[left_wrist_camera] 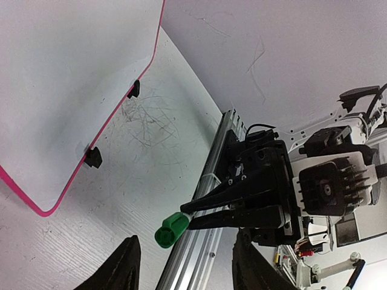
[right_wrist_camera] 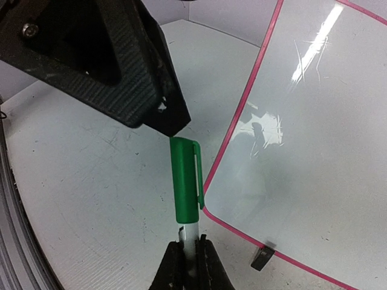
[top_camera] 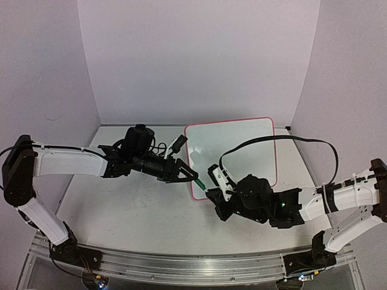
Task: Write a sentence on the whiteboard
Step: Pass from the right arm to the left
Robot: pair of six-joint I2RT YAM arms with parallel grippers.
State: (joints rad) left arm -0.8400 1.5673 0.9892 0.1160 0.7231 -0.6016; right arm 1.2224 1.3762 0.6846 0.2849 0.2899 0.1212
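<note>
Centre-right of the top view: whiteboard [top_camera: 236,151] lying on the desk [top_camera: 133,205] | green-capped marker [top_camera: 201,182] at its lower-left corner | right claw [top_camera: 211,193] clamped on the barrel | left claw [top_camera: 192,177] half spread, fingers either side of the cap, not gripping

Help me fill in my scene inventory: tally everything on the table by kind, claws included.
Whiteboard: 1
Green marker: 1
Black clip feet: 2
Claws: 2, left claw and right claw
Total: 6
</note>
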